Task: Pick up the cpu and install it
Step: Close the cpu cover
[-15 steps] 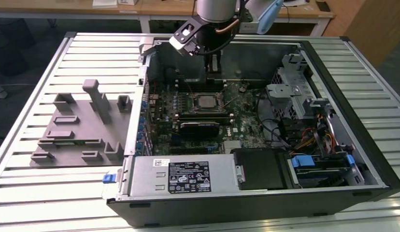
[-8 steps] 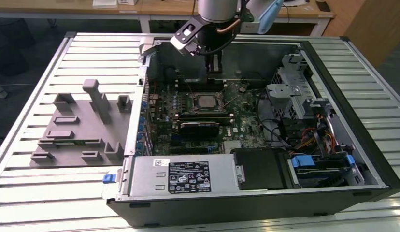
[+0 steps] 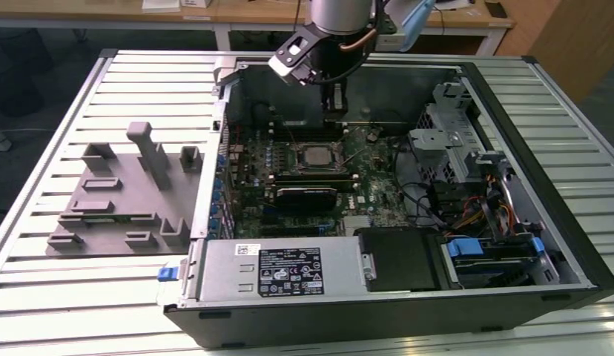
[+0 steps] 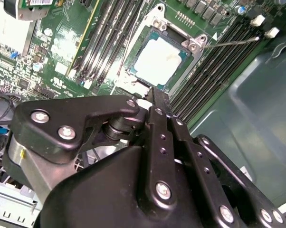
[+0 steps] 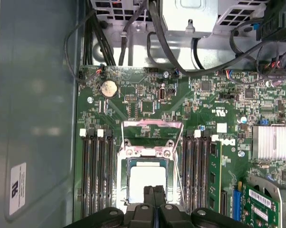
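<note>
- Jaws are seen pressed together with no gap between them and nothing held, in both wrist views.
- In the exterior view they hang inside the open case, above the board, at 12 o'clock from the cpu (image 3: 315,156) and apart from it.
- The cpu (image 5: 147,183) is seated flat in its socket (image 5: 147,153), its silvery top plate facing up; in the first wrist view the closed tips are seen over its near edge.
- In the second wrist view the cpu (image 4: 161,61) is seen just past the tips, ringed by the socket's metal frame (image 4: 195,46).
- A shiny metal plate (image 5: 152,129) is seen just beside the socket, on the side away from the jaws.
- Black memory slots (image 5: 95,175) are lined up on both sides of the socket.
- The socket is carried by the green motherboard (image 5: 147,105), where a round coin cell (image 5: 108,88) and a finned silver heatsink (image 5: 272,142) are also mounted.
- The motherboard is laid in the bottom of an open computer case (image 3: 569,245).
- In the exterior view, a labelled metal box (image 3: 277,271) is placed at 6 o'clock from the cpu, and a drive cage (image 3: 440,141) with loose cables at 3 o'clock.
- A grey fixture block (image 3: 119,193) is set at 9 o'clock from the case, just beside it.
- Case and fixture are both borne by a slatted metal desk (image 3: 50,297).
- The arm (image 3: 337,15) is seen reaching down from 12 o'clock.
</note>
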You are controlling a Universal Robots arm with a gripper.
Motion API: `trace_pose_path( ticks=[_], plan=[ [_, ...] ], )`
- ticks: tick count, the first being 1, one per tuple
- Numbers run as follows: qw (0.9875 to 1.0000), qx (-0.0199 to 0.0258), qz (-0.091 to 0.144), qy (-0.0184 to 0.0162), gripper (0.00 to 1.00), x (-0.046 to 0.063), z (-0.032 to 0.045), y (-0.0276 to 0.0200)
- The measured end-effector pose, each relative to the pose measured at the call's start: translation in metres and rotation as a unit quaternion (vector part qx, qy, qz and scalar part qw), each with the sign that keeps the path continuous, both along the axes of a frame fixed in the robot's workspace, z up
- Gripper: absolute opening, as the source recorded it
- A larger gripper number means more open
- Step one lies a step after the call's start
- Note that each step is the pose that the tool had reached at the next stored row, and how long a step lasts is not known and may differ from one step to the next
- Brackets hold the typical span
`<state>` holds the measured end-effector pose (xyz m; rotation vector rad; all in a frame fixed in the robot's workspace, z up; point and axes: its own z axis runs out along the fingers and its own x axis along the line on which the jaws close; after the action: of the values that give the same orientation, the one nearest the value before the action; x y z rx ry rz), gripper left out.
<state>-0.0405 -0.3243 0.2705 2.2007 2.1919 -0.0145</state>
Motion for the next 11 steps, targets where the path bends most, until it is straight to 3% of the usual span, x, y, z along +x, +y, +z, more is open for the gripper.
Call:
trace_pose_path(
  ticks=[11],
  plan=[
    [1.0000,-0.0001,0.000,0.0000,0.11,0.014,0.0000,0.0003]
  ],
)
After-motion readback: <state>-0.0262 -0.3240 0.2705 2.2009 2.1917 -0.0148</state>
